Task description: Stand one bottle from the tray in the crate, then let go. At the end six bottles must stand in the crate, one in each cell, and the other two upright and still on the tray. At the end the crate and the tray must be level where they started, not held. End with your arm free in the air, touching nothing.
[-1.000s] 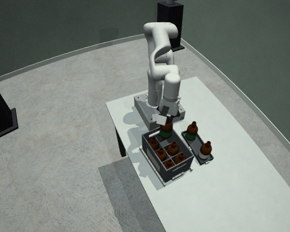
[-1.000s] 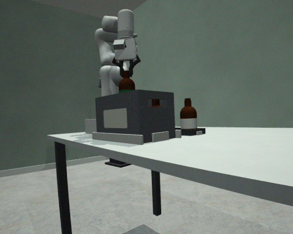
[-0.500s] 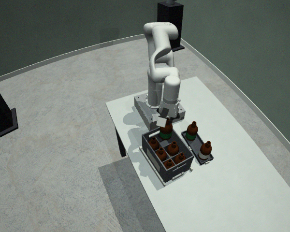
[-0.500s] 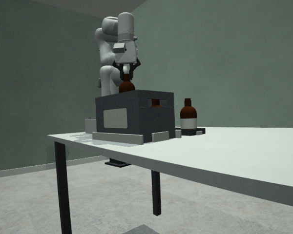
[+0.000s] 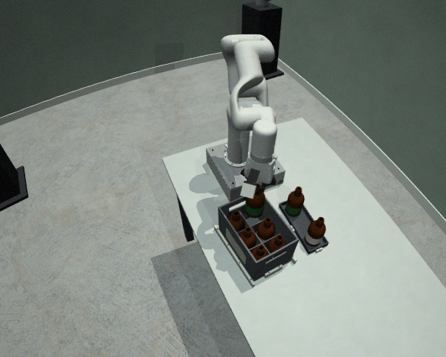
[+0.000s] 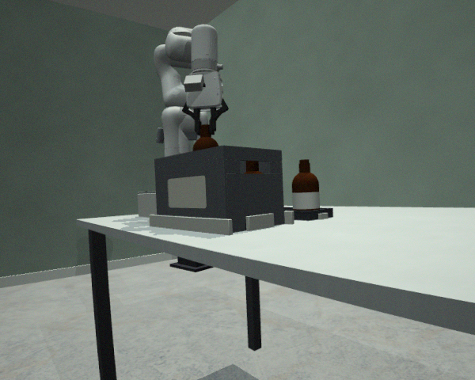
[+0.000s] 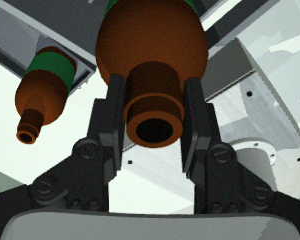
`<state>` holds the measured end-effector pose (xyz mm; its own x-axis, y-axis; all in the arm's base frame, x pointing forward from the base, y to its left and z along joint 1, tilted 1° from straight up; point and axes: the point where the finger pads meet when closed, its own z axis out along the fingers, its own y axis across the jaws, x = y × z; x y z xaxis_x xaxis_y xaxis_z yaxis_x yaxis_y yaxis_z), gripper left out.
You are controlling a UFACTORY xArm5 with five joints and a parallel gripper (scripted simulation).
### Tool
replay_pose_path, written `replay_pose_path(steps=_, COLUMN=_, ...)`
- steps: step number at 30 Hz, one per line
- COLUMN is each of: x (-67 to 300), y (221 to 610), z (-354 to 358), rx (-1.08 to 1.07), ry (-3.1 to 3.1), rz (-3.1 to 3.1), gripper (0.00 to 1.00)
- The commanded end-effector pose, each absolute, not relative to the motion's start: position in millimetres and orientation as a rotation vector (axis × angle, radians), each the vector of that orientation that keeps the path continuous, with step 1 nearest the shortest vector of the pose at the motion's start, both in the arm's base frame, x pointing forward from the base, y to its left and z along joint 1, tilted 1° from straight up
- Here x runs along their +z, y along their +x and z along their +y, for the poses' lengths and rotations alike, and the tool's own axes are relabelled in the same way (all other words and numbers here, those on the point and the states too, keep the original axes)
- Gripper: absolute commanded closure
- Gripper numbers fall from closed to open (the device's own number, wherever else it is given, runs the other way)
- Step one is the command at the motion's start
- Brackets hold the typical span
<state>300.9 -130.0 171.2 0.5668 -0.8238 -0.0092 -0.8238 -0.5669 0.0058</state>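
Pincer (image 7: 156, 135) clamped on green-banded bottle's (image 5: 254, 203) neck, partly sunk into crate's (image 5: 259, 265) empty cell, centre frame. I count five seated, two on tray (image 5: 304, 222). Left: seat, release.

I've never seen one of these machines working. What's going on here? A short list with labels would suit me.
gripper: shut on the neck of a green-banded bottle
held bottle: upright, partly lowered into the crate's one free cell, nearest the arm's base
crate: five other bottles standing, one per cell
tray: two bottles upright, one green-banded, one white-banded
still to do: lower fully, let go
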Motion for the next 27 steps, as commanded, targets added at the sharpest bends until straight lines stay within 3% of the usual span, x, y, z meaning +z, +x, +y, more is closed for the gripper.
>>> replay_pose_path(steps=1, x=170.1, y=301.9, z=-130.3, rx=-0.012, ry=2.78, rz=-1.462, gripper=1.0)
replay_pose_path(steps=27, x=167.5, y=301.9, z=-130.2, rx=-0.012, ry=2.78, rz=-1.462, gripper=1.0)
